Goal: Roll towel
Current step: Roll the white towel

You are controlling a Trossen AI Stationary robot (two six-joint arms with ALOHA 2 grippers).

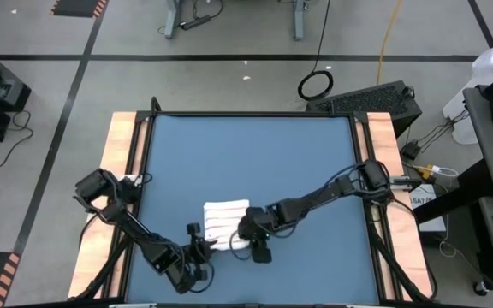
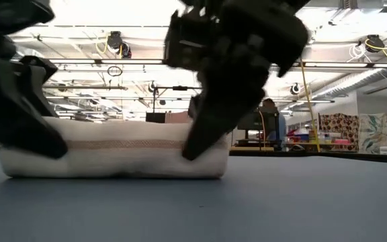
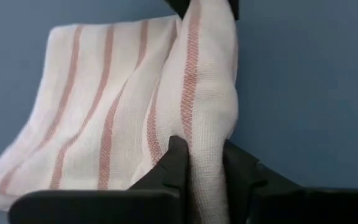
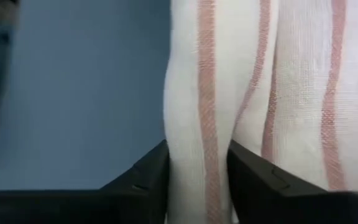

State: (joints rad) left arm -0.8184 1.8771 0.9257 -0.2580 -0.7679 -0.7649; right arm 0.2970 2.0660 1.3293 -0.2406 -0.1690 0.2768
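The towel (image 1: 226, 221), white cloth with narrow reddish stripes, lies partly rolled on the blue table (image 1: 246, 154) near its front edge. The low view shows it as a low roll (image 2: 113, 156) resting on the tabletop. My left gripper (image 1: 200, 245) is shut on the left end of the rolled near edge, and my right gripper (image 1: 252, 239) is partly open around its right end. In the left wrist view the unrolled part (image 3: 92, 106) spreads flat beside the roll. My left gripper pinches the rolled edge of the towel (image 3: 205, 146) between its two fingers, several layers thick. The fingers (image 3: 178, 163) slant down from the table's near left and lie along the roll. The roll rests on the table. My right gripper has the rolled edge (image 4: 197, 155) between its two fingers (image 4: 156, 177), which stand against the cloth on both sides. It comes slanting down from the table's right, along the roll's length. The towel stays on the tabletop.
Wooden rails (image 1: 122, 162) border the table at left and right. Bare blue tabletop stretches behind the towel to the far edge. Beyond the table the low view shows a person (image 2: 271, 115) seated among equipment.
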